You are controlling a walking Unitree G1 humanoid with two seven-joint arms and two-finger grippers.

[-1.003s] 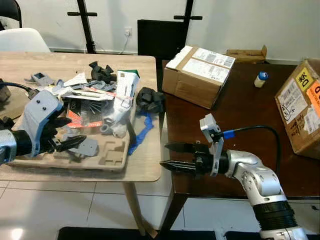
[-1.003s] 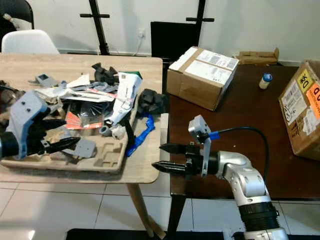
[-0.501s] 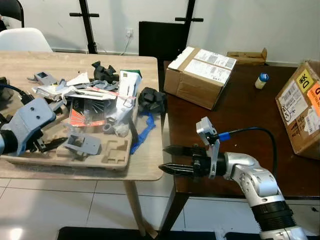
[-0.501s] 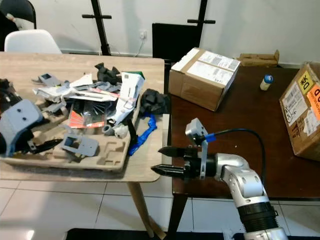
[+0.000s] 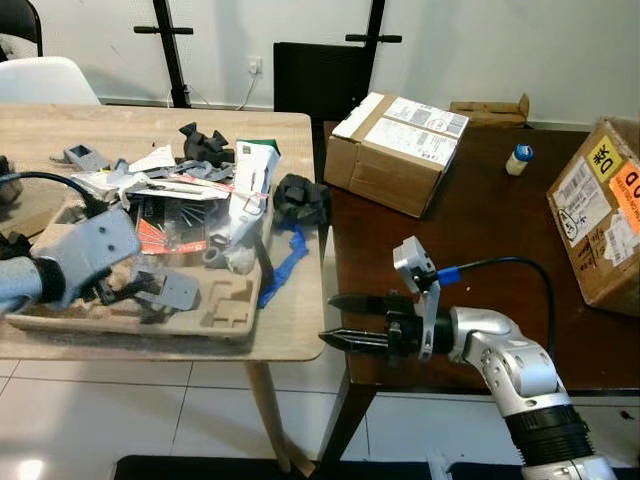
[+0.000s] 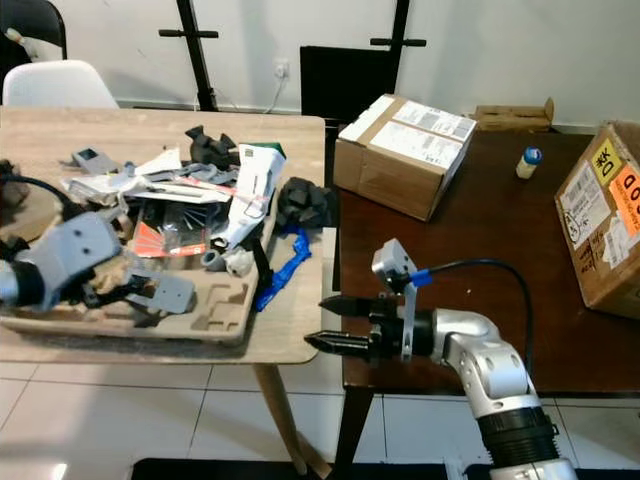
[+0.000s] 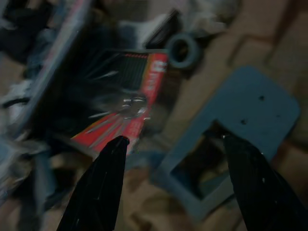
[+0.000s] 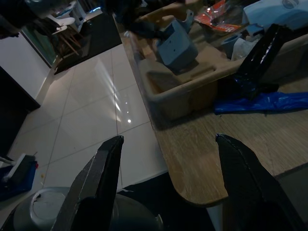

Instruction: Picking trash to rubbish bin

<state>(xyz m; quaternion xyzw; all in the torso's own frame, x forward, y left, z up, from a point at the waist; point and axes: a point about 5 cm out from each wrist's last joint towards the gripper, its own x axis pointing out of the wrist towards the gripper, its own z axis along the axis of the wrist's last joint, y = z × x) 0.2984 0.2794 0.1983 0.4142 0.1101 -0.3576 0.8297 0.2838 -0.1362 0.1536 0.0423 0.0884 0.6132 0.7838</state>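
Observation:
A molded cardboard tray (image 5: 228, 312) on the light wooden table (image 5: 300, 330) holds a trash pile: a grey plastic bracket (image 5: 175, 290), a red packet (image 5: 155, 233) and a white and green box (image 5: 252, 168). A blue strip (image 5: 286, 262) and a black crumpled lump (image 5: 300, 198) lie beside the tray. My left gripper (image 5: 135, 292) is open low over the tray, its fingers at the bracket (image 7: 250, 103). My right gripper (image 5: 328, 320) is open, held off the table's front corner and pointing left; its wrist view shows the tray (image 8: 192, 91) ahead.
On the dark table (image 5: 470, 220) to the right stand a labelled cardboard box (image 5: 395, 150), a bigger box (image 5: 600, 210) and a small bottle (image 5: 516, 158). A white chair (image 5: 45, 80) is at the back left. A round grey lidded object (image 8: 45, 211) sits on the tiled floor.
My left gripper has moved right along the tray's front and now reaches the grey bracket. The right arm has barely moved. The camera shifted slightly.

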